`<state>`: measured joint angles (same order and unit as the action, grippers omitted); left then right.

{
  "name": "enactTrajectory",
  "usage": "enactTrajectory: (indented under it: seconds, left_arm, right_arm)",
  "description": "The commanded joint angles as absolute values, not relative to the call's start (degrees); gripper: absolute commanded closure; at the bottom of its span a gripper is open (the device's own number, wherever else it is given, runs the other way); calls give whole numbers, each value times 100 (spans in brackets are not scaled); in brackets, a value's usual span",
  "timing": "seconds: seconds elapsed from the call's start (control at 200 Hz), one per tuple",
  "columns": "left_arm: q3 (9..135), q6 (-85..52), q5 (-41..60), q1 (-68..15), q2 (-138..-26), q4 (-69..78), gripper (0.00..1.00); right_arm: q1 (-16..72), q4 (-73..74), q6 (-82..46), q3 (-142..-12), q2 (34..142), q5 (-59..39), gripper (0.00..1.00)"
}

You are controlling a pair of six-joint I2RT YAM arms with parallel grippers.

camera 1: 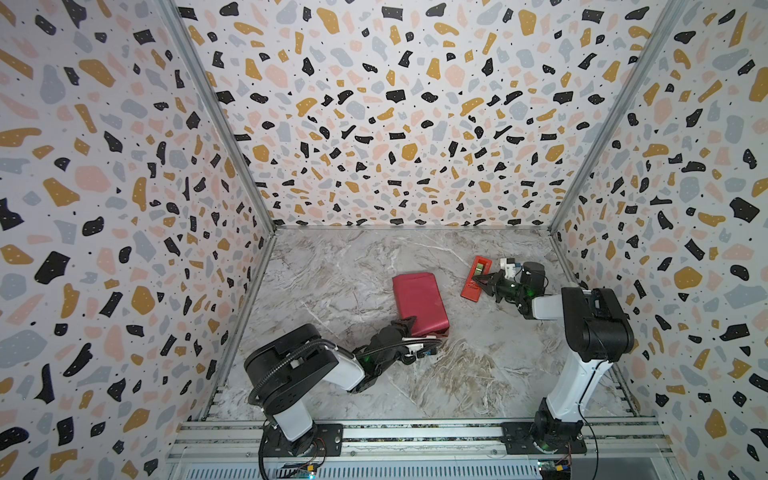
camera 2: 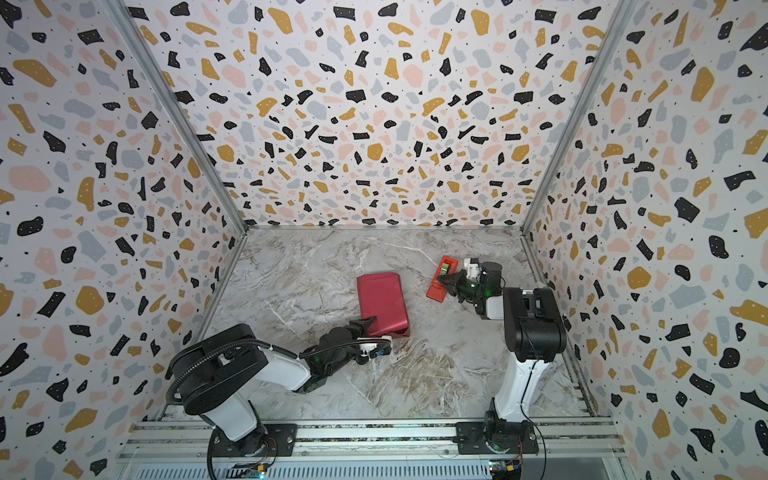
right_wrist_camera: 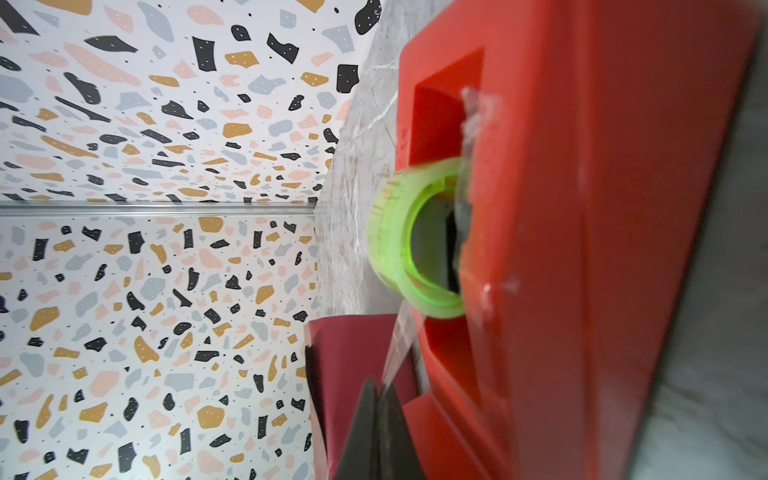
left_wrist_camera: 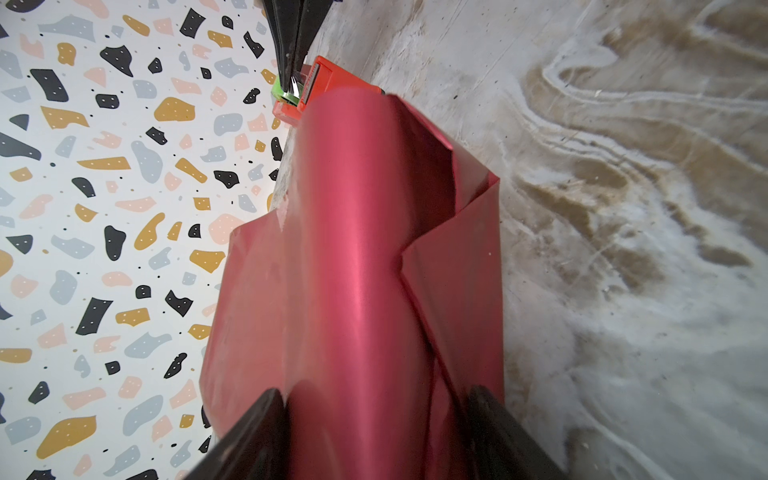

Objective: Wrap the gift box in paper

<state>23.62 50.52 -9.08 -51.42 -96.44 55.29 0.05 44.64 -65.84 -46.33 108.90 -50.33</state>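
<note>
Two grippers, two jobs. At mid-frame in both top views the paper [camera 1: 419, 301] lies closed round the gift box, none of which shows. Its long axis runs up the frame, leaning slightly toward the lower right. The left gripper [left_wrist_camera: 376, 390] is nearer, jaws set wide and clasping the parcel's lower end. The right gripper [camera 1: 478, 279] is pinched tight on a clear tape strip [right_wrist_camera: 395, 357] from the green roll [right_wrist_camera: 390, 237] seated in the tape dispenser [camera 1: 468, 289] — the parcel lies to its lower left.
</note>
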Motion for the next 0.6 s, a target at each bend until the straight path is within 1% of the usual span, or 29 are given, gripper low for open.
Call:
enactTrajectory:
  seconds: [0.0,0.28,0.596]
  left_arm:
    - [2379,4957,-817,-5098,-9668,5177,32]
    - [2375,4957,-820,-5098,-9677,5179,32]
    - [2390,4948,-820,-5097,-9666,5164,32]
  right_arm:
    - [0,5888,-7477,-4452,10742,-5565,100]
    - [125,6223,-7635,-4070,10418,-5707,100]
    - [258,5537,-7155,-3665,10022,-5530,100]
